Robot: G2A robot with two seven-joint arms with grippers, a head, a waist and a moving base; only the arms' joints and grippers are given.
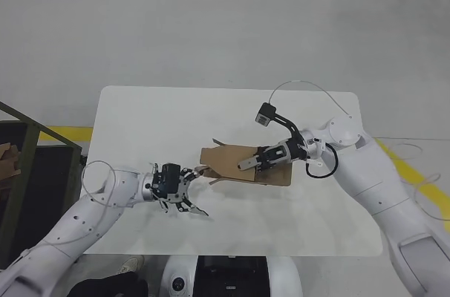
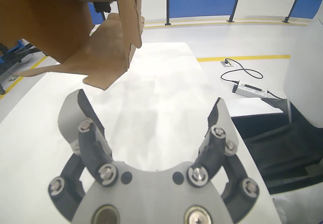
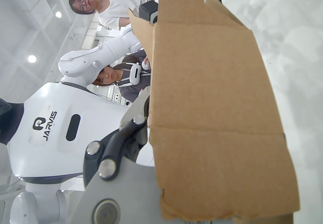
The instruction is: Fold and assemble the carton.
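The carton (image 1: 236, 165), a partly opened brown sleeve with loose flaps, sits over the middle of the table (image 1: 307, 219). In the left wrist view its near end looks raised off the surface. The right gripper (image 1: 249, 162) comes in from the carton's right side and is clamped on one of its panels. The left gripper (image 2: 150, 99) hangs over bare table just beside the carton's left flaps, not touching them, its jaws spread wide and holding nothing.
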